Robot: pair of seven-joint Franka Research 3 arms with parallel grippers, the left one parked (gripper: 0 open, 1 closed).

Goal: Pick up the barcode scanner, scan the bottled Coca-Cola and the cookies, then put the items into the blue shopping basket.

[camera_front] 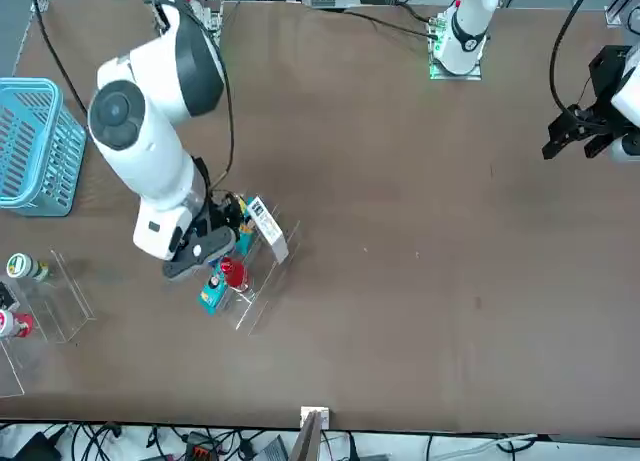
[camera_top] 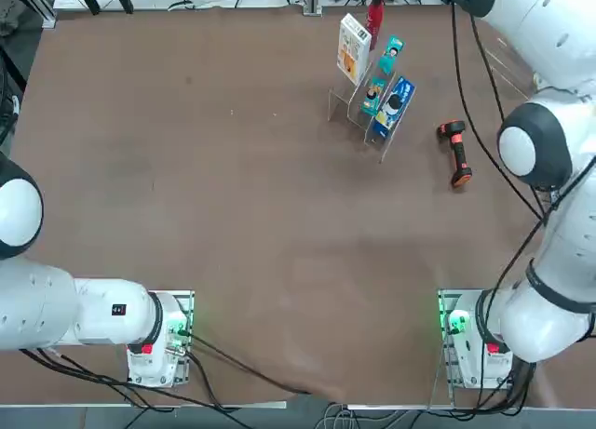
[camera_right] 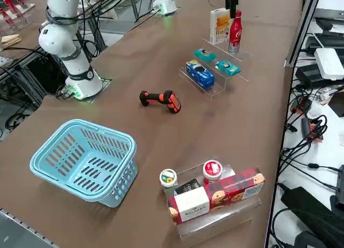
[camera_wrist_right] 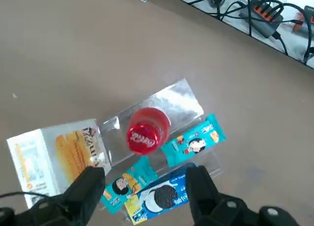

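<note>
One right gripper, spread wide and grasping nothing, above one clear stand, one bottled Coca-Cola and one box of cookies on it, two teal packets, one blue packet, one barcode scanner lying apart on the table, one blue shopping basket.

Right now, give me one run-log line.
right tool: open, above snack packets | Coca-Cola: upright on stand | scanner: on table, unheld | blue basket: on table
</note>
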